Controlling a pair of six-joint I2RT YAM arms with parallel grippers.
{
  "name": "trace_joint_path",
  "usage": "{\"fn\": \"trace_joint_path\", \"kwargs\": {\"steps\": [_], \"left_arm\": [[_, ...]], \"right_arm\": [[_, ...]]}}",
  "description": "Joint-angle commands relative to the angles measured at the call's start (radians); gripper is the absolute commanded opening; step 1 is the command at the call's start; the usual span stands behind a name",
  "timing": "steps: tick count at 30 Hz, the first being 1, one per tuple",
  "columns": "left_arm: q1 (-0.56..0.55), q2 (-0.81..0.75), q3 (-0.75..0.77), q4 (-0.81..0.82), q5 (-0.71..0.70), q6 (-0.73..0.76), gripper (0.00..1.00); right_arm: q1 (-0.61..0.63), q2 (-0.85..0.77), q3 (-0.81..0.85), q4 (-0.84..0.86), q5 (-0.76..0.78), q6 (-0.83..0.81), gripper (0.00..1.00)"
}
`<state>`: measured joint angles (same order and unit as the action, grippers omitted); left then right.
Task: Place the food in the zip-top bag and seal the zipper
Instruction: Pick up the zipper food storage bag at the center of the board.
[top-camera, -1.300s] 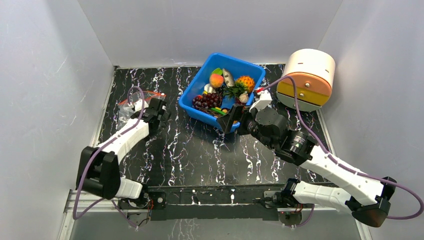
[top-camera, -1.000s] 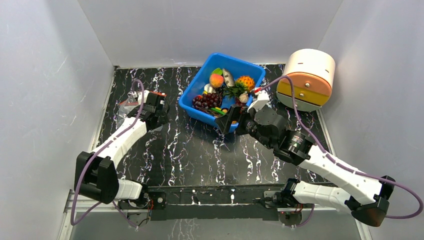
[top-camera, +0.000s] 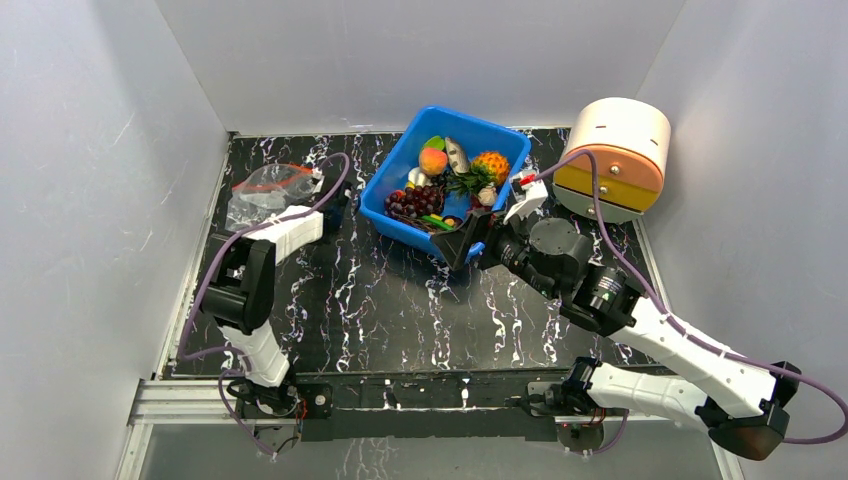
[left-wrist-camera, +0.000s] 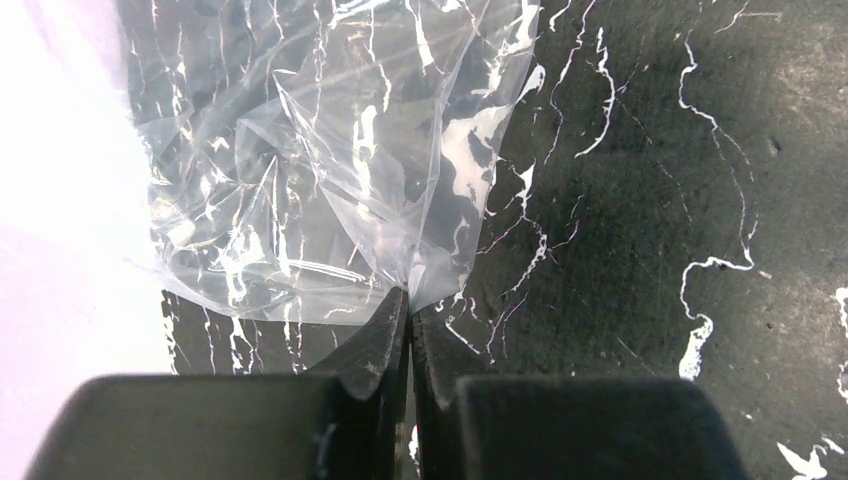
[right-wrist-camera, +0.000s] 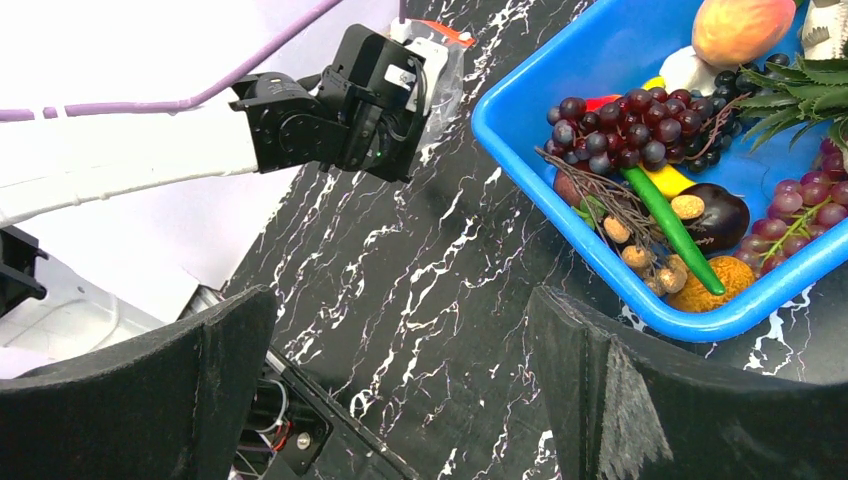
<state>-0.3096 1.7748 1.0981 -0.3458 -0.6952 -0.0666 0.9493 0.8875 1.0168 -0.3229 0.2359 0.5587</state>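
Clear film of zip-top bag (left-wrist-camera: 330, 170) at desk's (top-camera: 400, 300) 10 o'clock, edge pinched in closed left claw (left-wrist-camera: 410, 300) | right claw (right-wrist-camera: 400, 310) wide, empty, beside blue bin (top-camera: 392, 172) at 12 o'clock, food (right-wrist-camera: 620, 122) inside | risk: thin pinch slips off slick film; bag mouth lies flat, blocking food.

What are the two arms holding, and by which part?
The left end effector pinches the clear bag by the plastic edge nearest its fingers. The right end effector is open, holding nothing.
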Motion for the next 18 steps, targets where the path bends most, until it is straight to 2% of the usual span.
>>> {"fn": "trace_joint_path", "kwargs": {"steps": [1, 5, 9, 18], "left_arm": [[0.004, -0.108, 0.035, -0.068, -0.008, -0.024, 0.00], [0.001, -0.239, 0.046, -0.176, 0.070, -0.094, 0.00], [0.000, -0.393, 0.006, -0.216, 0.168, -0.130, 0.00], [-0.004, -0.650, 0.066, -0.431, 0.463, -0.206, 0.00]], "right_arm": [[0.008, -0.007, 0.003, 0.051, -0.005, 0.006, 0.98], [0.008, 0.000, 0.006, 0.045, -0.008, 0.018, 0.98], [0.007, 0.012, -0.001, 0.050, -0.003, 0.033, 0.98], [0.008, 0.095, 0.034, 0.084, 0.002, -0.028, 0.96]]}}
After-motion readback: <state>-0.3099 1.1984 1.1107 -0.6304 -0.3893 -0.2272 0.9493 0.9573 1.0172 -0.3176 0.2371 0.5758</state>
